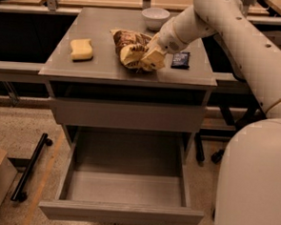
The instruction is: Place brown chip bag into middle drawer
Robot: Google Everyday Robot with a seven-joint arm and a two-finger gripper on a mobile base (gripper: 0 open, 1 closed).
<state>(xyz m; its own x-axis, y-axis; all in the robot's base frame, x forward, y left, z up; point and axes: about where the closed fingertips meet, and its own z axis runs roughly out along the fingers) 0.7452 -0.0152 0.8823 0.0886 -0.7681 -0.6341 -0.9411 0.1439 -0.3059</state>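
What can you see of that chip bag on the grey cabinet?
The chip bag is a crinkly, shiny-looking packet, dark brown toward the back and pale yellow toward the front. It lies crumpled on the cabinet top, near the middle. The gripper is against its right end, touching it.

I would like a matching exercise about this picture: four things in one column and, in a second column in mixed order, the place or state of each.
Things:
1. sponge
2. bowl
3. middle drawer
4. gripper

Places or states:
A. pulled open, below the tabletop
B. against the right side of the chip bag
C. at the back edge of the tabletop
D. on the left part of the tabletop

Pairs: 1-D, 2-C, 3-A, 4-B.
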